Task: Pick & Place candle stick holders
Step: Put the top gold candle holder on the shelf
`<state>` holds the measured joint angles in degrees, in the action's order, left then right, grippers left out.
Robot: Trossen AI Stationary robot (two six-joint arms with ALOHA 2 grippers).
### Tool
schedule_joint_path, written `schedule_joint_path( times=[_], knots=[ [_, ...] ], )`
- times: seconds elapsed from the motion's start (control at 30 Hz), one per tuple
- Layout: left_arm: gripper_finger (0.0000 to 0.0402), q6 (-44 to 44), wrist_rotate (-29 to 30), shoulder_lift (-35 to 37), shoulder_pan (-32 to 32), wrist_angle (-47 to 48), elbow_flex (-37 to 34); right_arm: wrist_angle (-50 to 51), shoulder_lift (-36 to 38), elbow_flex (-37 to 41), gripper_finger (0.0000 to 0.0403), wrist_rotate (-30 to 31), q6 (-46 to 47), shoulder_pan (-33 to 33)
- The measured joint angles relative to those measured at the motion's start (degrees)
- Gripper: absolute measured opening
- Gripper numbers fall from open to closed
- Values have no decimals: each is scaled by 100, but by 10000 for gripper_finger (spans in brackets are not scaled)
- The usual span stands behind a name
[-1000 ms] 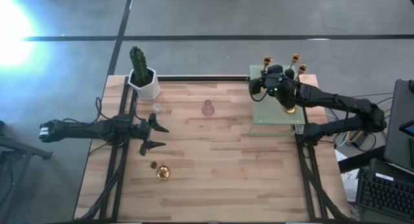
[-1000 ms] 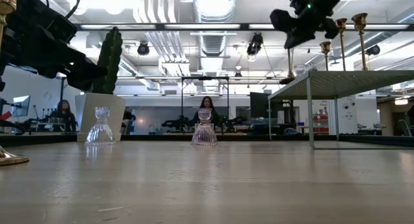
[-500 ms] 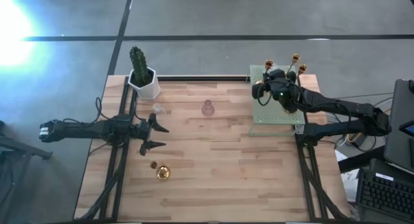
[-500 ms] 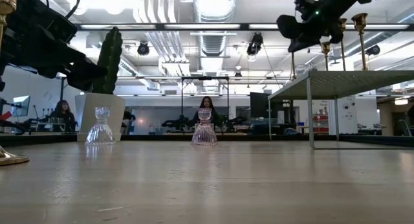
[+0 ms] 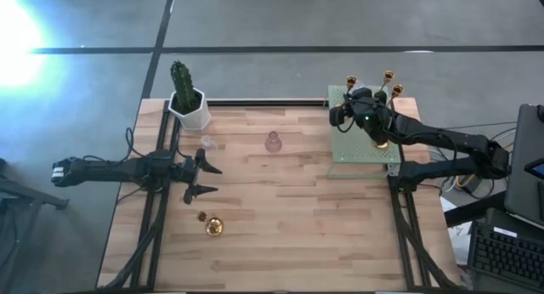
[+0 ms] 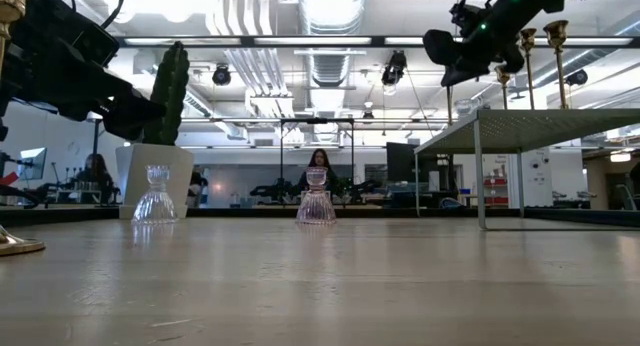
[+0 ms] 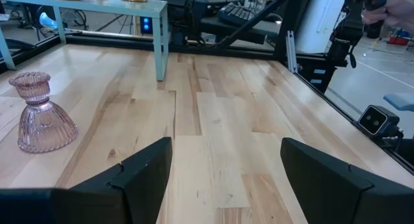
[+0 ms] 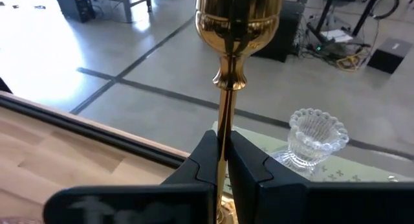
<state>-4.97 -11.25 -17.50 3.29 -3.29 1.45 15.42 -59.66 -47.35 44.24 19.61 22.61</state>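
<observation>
Gold candle stick holder (image 8: 228,68) stem between clamped right gripper (image 8: 223,160) fingers, over green shelf (image 5: 357,155).

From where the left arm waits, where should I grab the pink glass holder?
Grip the narrow neck just under the cup of the pink glass holder, coming in level from the left gripper side. It stands upright; its flared ribbed skirt looks too wide and sloped to pinch.

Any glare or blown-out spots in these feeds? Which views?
High view: a blown-out white glare patch washes out the floor left of the table. Low view: ceiling lights clip to white, leaving the cactus dark against them. Right wrist view: sunlit floor is overexposed behind the gold candle stick holder.
</observation>
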Motion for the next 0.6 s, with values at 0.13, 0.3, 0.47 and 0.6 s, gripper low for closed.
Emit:
schedule_joint_path(
  times=[0.13, 0.3, 0.47, 0.6],
  knots=[
    [294, 1, 0, 0, 0, -1, 1, -2, 0, 0, 11, -99, 112, 62],
    [294, 2, 0, 0, 0, 0, 0, 0, 0, 7, 11, -98, 116, 78],
    [294, 0, 0, 0, 0, -2, 0, 1, 0, 9, 11, -91, 145, 105],
    [294, 0, 0, 0, 0, 0, 1, 4, 0, 11, 13, -86, 143, 109]
  ],
)
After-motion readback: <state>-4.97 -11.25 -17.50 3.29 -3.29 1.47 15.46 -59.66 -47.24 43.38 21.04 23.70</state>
